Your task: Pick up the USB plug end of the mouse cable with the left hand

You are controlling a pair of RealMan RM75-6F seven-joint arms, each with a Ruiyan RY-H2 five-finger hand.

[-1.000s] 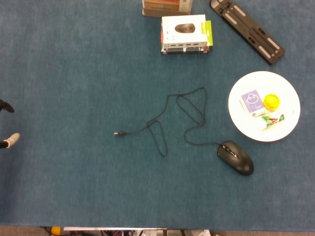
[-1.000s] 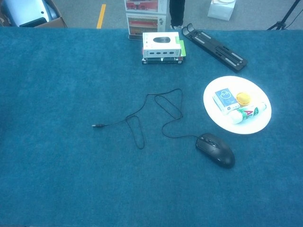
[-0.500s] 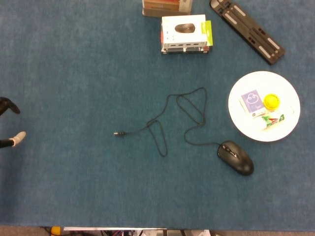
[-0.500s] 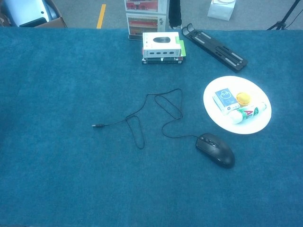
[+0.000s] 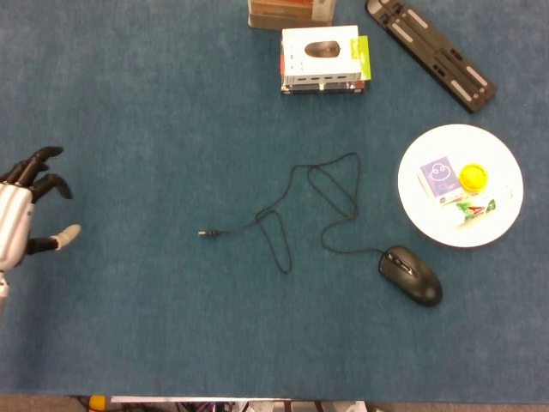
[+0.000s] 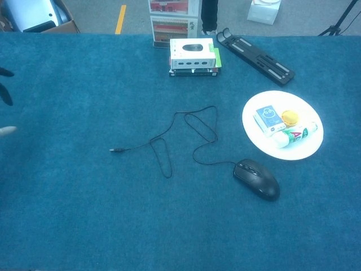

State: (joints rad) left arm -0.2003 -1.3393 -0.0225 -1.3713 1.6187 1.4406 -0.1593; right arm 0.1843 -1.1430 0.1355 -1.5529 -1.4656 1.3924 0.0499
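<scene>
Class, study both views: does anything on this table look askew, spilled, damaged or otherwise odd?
Nothing looks spilled or damaged. The mouse cable lies in loose loops rather than coiled, its USB plug free on the cloth. The left hand is open at the table's left edge.

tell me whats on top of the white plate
On the white plate: a small purple-and-white card box, a round yellow thing and a small tube lying flat. Whatever lies beneath them is covered.
</scene>
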